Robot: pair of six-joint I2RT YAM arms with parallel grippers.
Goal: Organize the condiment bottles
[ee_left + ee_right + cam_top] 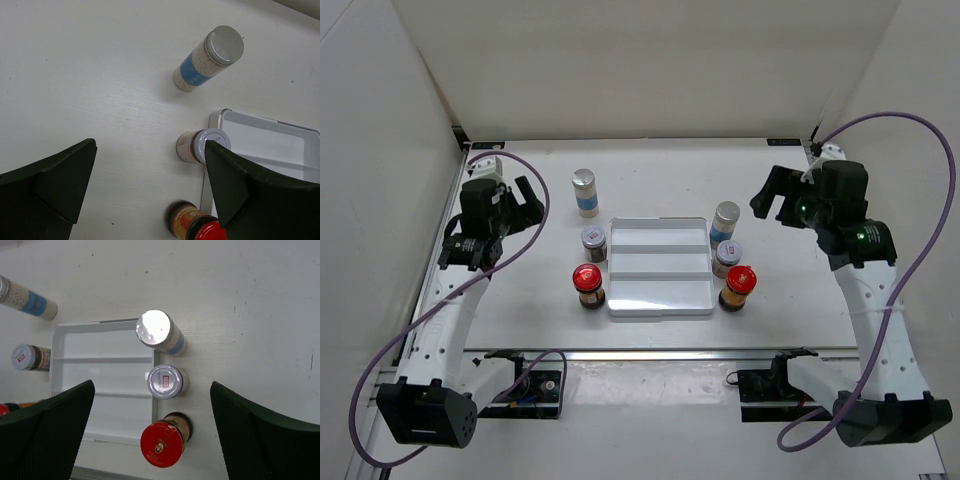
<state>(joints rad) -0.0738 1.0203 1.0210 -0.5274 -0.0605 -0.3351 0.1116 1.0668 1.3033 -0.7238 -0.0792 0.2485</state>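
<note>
The left bottles (593, 241) and right bottles (729, 257) are stood on the tabletop (545, 322) at either side of the tray (658, 296), their blue-white labels and red lid stickers too small to be read, while the left gripper (528, 196) and right gripper (772, 195) are held open, empty.

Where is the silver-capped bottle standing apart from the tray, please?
Top view: the bottle stands on the left, beyond the tray's far left corner, behind a grey-lidded jar.

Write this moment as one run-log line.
left hand open | right hand open | bottles: three left of tray, three right | tray empty
</note>
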